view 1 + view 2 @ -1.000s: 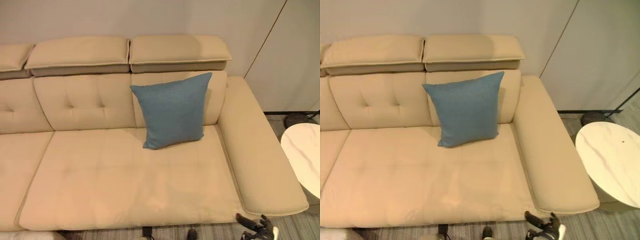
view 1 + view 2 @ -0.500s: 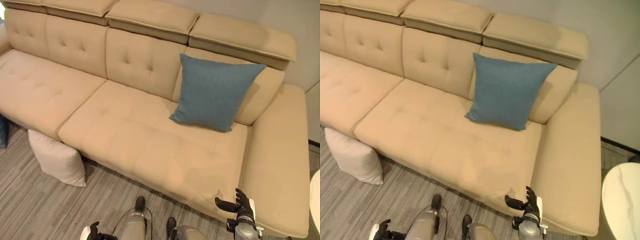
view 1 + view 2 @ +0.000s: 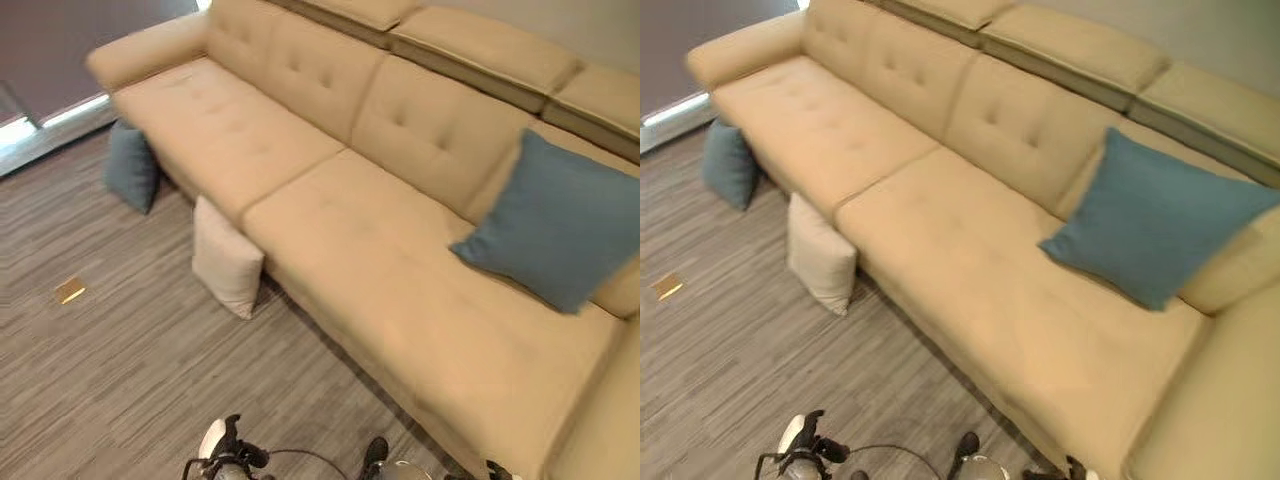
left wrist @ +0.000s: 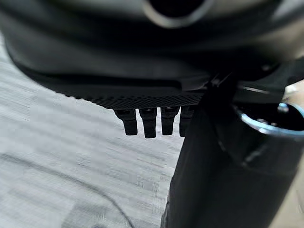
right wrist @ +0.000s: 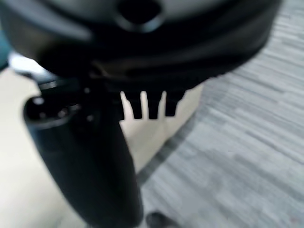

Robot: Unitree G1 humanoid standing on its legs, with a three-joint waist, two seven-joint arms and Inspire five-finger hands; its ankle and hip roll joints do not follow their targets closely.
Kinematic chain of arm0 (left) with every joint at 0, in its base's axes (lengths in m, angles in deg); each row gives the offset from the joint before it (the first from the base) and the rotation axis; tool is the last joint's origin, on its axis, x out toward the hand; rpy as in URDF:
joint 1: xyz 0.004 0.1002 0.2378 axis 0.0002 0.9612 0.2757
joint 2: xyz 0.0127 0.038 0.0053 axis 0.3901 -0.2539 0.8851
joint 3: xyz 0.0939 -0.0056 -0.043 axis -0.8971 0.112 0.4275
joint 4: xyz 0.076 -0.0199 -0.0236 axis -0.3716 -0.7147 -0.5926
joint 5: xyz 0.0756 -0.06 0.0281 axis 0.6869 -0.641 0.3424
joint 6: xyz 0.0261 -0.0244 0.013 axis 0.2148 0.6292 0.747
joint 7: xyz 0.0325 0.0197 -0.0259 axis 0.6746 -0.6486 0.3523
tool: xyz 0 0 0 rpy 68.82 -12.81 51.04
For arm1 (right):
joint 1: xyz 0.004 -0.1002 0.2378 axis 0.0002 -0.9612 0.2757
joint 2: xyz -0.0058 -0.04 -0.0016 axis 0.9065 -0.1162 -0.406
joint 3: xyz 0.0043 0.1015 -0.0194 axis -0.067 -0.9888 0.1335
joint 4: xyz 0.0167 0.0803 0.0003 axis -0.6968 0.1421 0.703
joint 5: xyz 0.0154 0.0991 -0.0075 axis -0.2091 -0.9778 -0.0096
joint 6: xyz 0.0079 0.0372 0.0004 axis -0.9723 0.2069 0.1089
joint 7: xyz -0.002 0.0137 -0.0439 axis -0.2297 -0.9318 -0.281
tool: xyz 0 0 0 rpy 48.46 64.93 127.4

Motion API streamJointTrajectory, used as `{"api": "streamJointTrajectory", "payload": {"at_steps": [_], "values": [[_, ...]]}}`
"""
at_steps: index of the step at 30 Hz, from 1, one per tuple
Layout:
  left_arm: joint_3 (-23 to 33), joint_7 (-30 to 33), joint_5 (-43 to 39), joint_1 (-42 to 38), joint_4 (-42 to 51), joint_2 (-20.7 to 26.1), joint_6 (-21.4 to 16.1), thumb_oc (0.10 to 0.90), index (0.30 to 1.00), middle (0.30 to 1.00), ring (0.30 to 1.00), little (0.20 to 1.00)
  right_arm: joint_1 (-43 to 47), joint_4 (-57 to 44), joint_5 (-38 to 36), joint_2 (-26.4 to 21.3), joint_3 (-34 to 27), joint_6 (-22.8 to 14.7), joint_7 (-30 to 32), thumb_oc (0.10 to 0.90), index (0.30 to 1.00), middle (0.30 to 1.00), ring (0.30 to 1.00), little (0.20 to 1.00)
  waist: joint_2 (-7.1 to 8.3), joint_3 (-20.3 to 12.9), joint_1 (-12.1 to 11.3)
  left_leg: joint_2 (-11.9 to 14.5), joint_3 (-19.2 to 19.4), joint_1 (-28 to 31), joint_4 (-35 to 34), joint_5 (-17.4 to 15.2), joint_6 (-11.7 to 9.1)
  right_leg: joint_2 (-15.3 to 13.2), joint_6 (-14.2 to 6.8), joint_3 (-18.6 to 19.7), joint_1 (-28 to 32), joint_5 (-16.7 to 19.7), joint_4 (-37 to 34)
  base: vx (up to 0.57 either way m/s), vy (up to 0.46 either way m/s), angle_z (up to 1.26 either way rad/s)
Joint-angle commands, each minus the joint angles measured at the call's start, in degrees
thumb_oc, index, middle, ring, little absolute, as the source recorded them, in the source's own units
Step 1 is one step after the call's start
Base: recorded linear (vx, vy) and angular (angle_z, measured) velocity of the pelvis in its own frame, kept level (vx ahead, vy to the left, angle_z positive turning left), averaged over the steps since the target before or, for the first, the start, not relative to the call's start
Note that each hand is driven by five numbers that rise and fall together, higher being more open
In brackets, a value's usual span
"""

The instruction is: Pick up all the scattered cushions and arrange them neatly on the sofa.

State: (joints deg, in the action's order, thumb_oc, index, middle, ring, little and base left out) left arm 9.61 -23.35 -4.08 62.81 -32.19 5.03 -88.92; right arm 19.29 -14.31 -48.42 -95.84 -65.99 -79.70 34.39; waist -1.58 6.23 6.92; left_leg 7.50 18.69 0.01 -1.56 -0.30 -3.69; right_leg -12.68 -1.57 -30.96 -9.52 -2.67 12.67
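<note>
Sofa (image 3: 380,250), beige, runs diagonally across the head views. Blue cushion (image 3: 1155,225) sits on its seat, leaning vs backrest near the right end. White cushion (image 3: 227,258) stands on the grey wood-look floor (image 3: 90,370), touching the sofa front. 2nd blue cushion (image 3: 131,167) is also on the floor, by the sofa's far left end under the armrest. Small gold tag (image 3: 69,291) lies on the floor, well apart. Left hand (image 4: 152,121) hangs over the floor, fingers straight, holding nothing. Right hand (image 5: 147,105) likewise: fingers straight, nothing held, sofa edge beyond it.
</note>
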Motion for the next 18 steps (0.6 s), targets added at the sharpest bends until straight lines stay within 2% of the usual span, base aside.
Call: {"api": "streamJointTrajectory", "payload": {"at_steps": [1,2,3,4,5,6,7,9,10,12,14,17,18], "values": [[3.07,5.04,1.72,-0.83,1.71,4.83,-2.01,0.8,0.9,0.9,0.9,0.9,6.62,0.53,1.28,0.35,2.07,-2.07,3.2,0.8,0.9,0.9,0.9,0.9,3.04,2.05,-2.93,-1.94,-5.27,0.49,0.88,-6.18,1.13,0.52,-5.55,4.95,4.4,1.75,-6.41,-0.09,0.445,0.61],[3.55,4.86,1.54,-0.27,0.83,4.62,-2.02,0.8,0.9,0.9,0.9,0.9,8.07,0.21,2.74,0.83,3.2,-1.44,2.95,0.8,0.9,0.9,0.9,0.9,3.7,2.47,-4.69,-3.6,-6.22,0.44,0.39,-6.52,2.19,-1.23,-6.31,3.84,4.87,2.09,-5.49,-0.06,0.401,0.57],[4.09,4.63,1.15,-0.11,0.43,4.83,-1.93,0.8,0.9,0.9,0.9,0.9,8.55,-0.28,3.0,0.87,3.41,-1.2,2.96,0.8,0.9,0.9,0.9,0.9,3.96,2.79,-5.35,-4.33,-6.68,0.25,0.63,-6.88,2.88,-2.19,-6.49,3.51,4.8,1.97,-3.76,-0.02,0.371,0.4],[4.53,4.37,0.91,0.18,-0.52,4.88,-1.84,0.8,0.9,0.9,0.9,0.9,8.79,-0.76,3.31,0.91,3.63,-1.11,2.82,0.8,0.9,0.9,0.9,0.9,4.03,2.97,-5.95,-5.05,-7.19,0.46,0.66,-7.3,3.46,-3.44,-6.83,3.33,4.56,1.85,-1.48,0.03,0.279,0.35],[5.38,4.06,0.08,0.58,-2.31,5.14,-1.45,0.8,0.9,0.9,0.9,0.9,8.83,-1.92,2.91,0.94,3.4,-1.3,2.3,0.8,0.9,0.9,0.9,0.9,4.19,3.4,-5.99,-5.85,-8.54,0.7,0.74,-7.52,4.11,-4.44,-6.93,5.22,3.97,2.48,1.95,0.03,0.207,0.25],[5.4,4.06,0.06,0.54,-2.37,5.15,-1.48,0.8,0.9,0.9,0.9,0.9,8.82,-1.96,2.9,0.94,3.42,-1.28,2.29,0.8,0.9,0.9,0.9,0.9,4.29,3.44,-5.9,-6.01,-8.59,0.7,0.77,-7.57,4.2,-4.69,-7.06,5.26,3.86,2.33,2.31,0.0,0.216,0.46],[7.06,4.05,-1.59,0.87,-3.75,5.38,-1.16,0.8,0.9,0.9,0.9,0.9,9.14,-3.77,2.2,1.19,3.35,-1.52,2.11,0.8,0.9,0.9,0.9,0.9,4.41,4.26,-4.9,-7.19,-12.34,0.61,0.03,-5.99,5.23,-2.21,-5.14,13.11,1.32,2.59,4.73,0.0,0.183,0.73],[8.41,3.55,-1.98,1.6,-5.63,5.71,-1.03,0.8,0.9,0.9,0.9,0.9,9.07,-4.36,2.21,1.02,3.85,-1.69,1.83,0.8,0.9,0.9,0.9,0.9,4.08,4.58,-4.04,-8.14,-15.87,0.64,0.07,-5.81,5.85,3.25,-4.2,21.5,-1.0,0.38,5.5,0.07,0.199,1.41],[8.76,3.32,-1.94,2.1,-6.27,5.82,-0.99,0.8,0.9,0.9,0.9,0.9,8.88,-4.72,2.67,0.9,4.35,-1.83,1.88,0.8,0.9,0.9,0.9,0.9,4.05,4.94,-4.02,-8.74,-17.46,0.73,0.48,-6.01,6.02,4.95,-3.81,23.01,-1.98,-0.18,5.65,0.15,0.121,1.44],[10.04,2.87,-2.76,2.58,-7.51,6.14,-0.75,0.8,0.9,0.9,0.9,0.9,8.9,-5.78,3.73,0.52,5.29,-1.92,1.59,0.8,0.9,0.9,0.9,0.9,3.97,5.53,-4.24,-9.52,-19.93,0.41,1.28,-6.36,5.99,6.01,-3.32,22.45,-3.24,-0.15,4.16,0.16,0.046,0.9],[11.42,2.62,-4.32,2.55,-8.47,6.27,-0.57,0.8,0.9,0.9,0.9,0.9,8.95,-6.28,4.08,0.42,6.05,-2.27,1.61,0.8,0.9,0.9,0.9,0.9,3.96,6.19,-4.02,-10.65,-22.5,0.72,1.38,-6.6,5.75,8.2,-3.28,22.32,-5.13,0.72,1.12,0.22,0.013,0.72],[12.33,1.31,-5.79,1.84,-9.33,5.61,-0.56,0.8,0.9,0.9,0.9,0.9,9.27,-5.86,8.17,-0.99,8.08,-1.38,1.87,0.8,0.9,0.9,0.9,0.9,3.4,6.48,-2.24,-12.21,-26.86,3.6,-0.65,-6.66,5.11,11.89,-4.16,23.4,-10.57,3.44,-1.53,0.35,-0.008,1.1],[12.26,1.05,-5.76,1.45,-9.07,5.22,-0.72,0.8,0.9,0.9,0.9,0.9,8.7,-5.76,9.36,-1.46,8.16,-0.9,1.89,0.8,0.9,0.9,0.9,0.9,3.39,6.71,-1.79,-12.81,-28.56,4.31,-0.18,-6.94,4.7,12.07,-4.37,24.36,-10.29,3.45,-2.43,0.43,-0.065,1.24]]}}
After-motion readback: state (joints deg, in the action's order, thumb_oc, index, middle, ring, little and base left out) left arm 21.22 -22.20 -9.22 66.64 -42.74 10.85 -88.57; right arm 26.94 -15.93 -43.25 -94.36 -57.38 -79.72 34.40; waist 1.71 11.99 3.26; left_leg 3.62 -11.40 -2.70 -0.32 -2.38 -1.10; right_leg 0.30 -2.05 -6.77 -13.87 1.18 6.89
